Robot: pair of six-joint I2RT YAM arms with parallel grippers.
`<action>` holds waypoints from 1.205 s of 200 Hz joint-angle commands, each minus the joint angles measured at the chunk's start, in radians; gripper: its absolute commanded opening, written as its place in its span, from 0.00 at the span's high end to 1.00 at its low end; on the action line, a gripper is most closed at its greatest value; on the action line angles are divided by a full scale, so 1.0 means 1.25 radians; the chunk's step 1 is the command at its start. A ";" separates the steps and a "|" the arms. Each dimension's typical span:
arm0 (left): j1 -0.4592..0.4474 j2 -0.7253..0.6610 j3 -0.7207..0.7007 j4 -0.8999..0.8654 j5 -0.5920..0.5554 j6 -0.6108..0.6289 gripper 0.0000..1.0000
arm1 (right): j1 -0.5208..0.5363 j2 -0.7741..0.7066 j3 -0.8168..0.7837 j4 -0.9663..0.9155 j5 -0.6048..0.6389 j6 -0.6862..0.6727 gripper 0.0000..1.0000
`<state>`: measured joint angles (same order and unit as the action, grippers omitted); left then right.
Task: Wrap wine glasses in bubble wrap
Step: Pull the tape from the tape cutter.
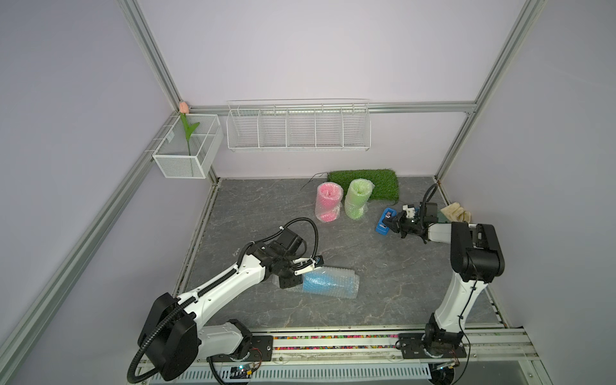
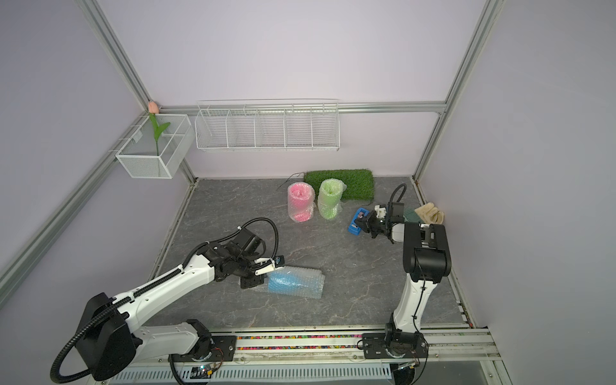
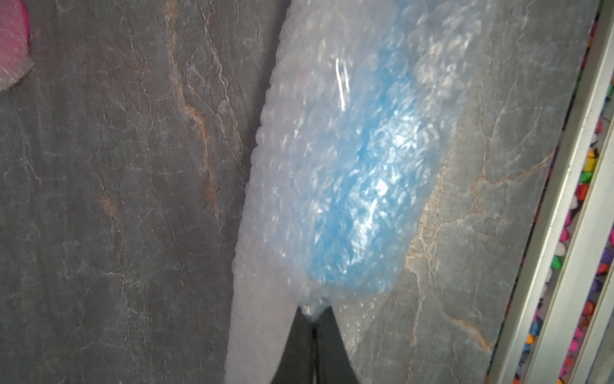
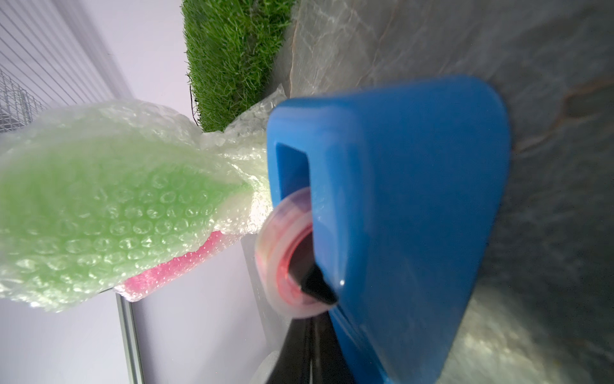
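Observation:
The blue wine glass (image 1: 328,281) (image 2: 293,281) lies on its side on the grey table, rolled in clear bubble wrap (image 3: 299,139). My left gripper (image 1: 301,271) (image 3: 314,314) is shut on the gathered bubble wrap at one end of that roll. The pink wine glass (image 1: 328,201) and the green wine glass (image 1: 357,198) (image 4: 109,206) stand wrapped near the back. My right gripper (image 1: 388,224) (image 4: 319,314) is shut, its tips against the rim of the tape roll (image 4: 282,239) in a blue tape dispenser (image 1: 380,229) (image 4: 398,199). Whether tape is pinched is hidden.
A green grass mat (image 1: 366,181) lies behind the wrapped glasses. A white wire rack (image 1: 298,126) and a mesh basket (image 1: 186,146) holding a tulip hang on the back walls. Beige cloth (image 1: 456,211) sits at the table's right edge. A metal rail (image 1: 333,343) runs along the front.

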<state>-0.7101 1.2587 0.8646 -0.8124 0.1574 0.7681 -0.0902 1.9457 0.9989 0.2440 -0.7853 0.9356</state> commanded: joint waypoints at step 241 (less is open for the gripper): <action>-0.004 0.016 0.008 -0.006 0.032 0.009 0.95 | 0.252 -0.432 -0.448 0.029 0.134 0.159 0.92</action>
<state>-0.7101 1.2663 0.8646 -0.8127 0.1692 0.7685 0.1905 1.3327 0.4816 0.1875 -0.6022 1.1183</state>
